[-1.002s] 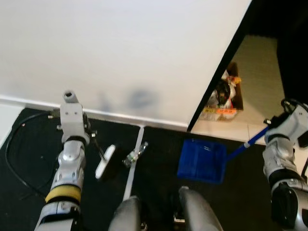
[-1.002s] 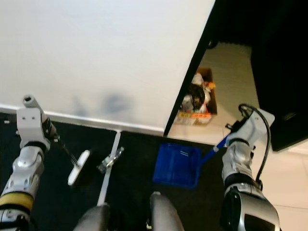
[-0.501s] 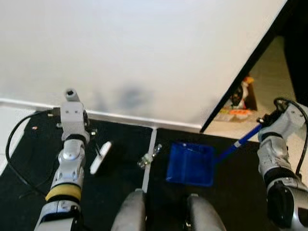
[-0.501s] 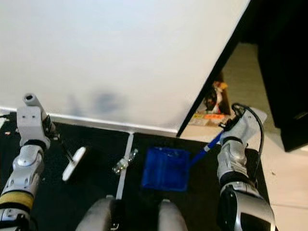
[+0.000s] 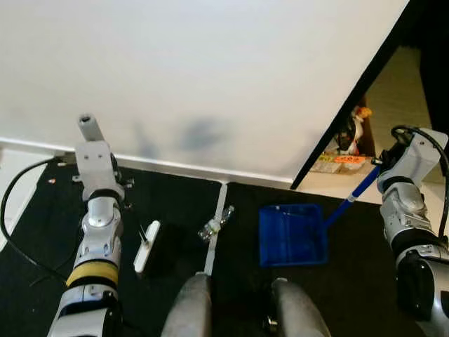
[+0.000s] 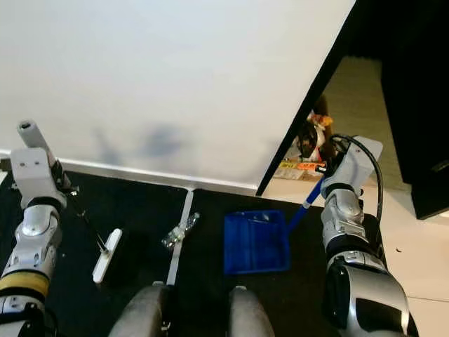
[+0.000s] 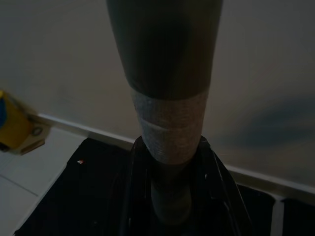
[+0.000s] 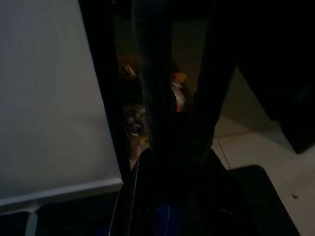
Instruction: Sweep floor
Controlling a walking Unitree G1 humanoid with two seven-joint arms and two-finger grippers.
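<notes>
The left pincer pinches a broom handle, its head on the black mat, while the right pincer grips the blue dustpan handle, pan flat beside a plastic bottle, likely ready to catch it.

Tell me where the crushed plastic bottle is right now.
In the left eye view the crushed plastic bottle lies on the black mat by its pale seam line, between the white brush head on the left and the blue dustpan on the right.
</notes>
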